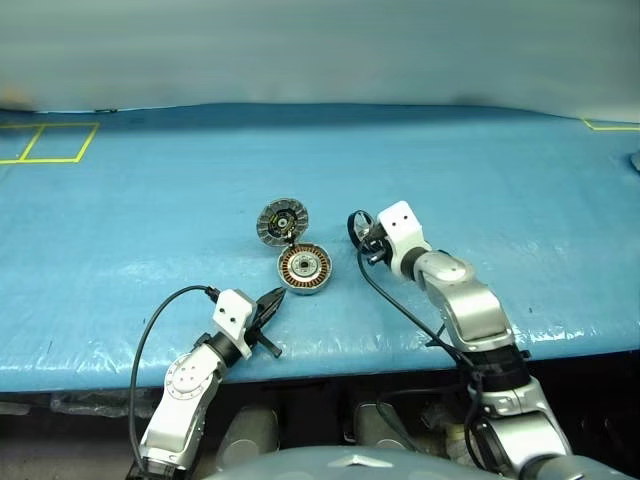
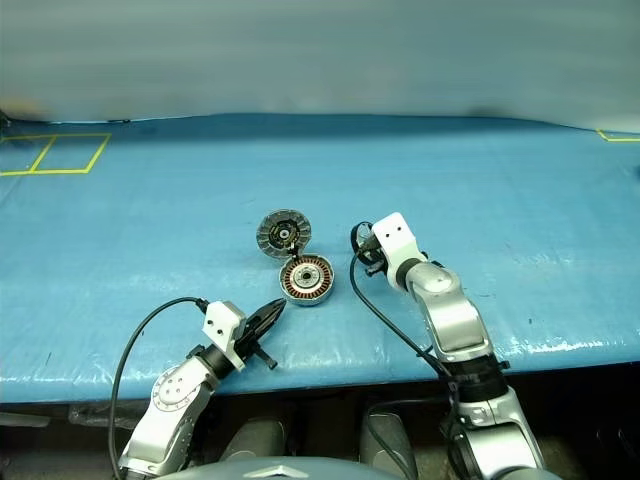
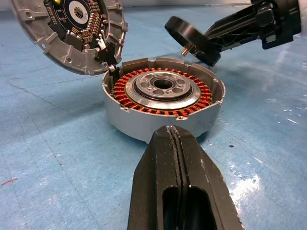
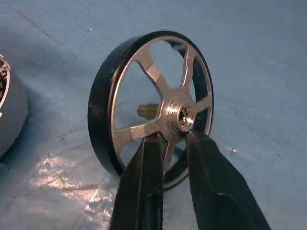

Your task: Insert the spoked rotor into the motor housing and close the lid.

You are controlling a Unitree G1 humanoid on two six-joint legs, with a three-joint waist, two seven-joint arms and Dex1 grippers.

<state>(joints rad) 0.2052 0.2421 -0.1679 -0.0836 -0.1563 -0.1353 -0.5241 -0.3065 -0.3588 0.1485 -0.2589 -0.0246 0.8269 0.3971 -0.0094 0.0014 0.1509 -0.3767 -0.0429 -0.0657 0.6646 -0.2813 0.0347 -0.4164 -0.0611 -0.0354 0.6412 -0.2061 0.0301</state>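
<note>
The motor housing (image 1: 304, 270) lies open on the blue table, its copper windings (image 3: 192, 103) ringing a silver centre. Its lid (image 1: 282, 222) stands tilted at the housing's far rim with its ribbed inner face showing (image 3: 72, 28). To the right of the housing my right gripper (image 4: 172, 136) is closing on the spoked rotor (image 4: 101, 115), its fingers around a spoke beside the hub, and the rotor is on edge (image 3: 184, 33). My left gripper (image 3: 171, 132) is shut and empty, level with the table just in front of the housing (image 1: 277, 298).
The blue table cover (image 1: 480, 200) stretches wide on all sides. Yellow tape marks lie at the far left (image 1: 40, 140) and far right (image 1: 610, 125). The table's front edge (image 1: 380, 352) runs beneath both forearms.
</note>
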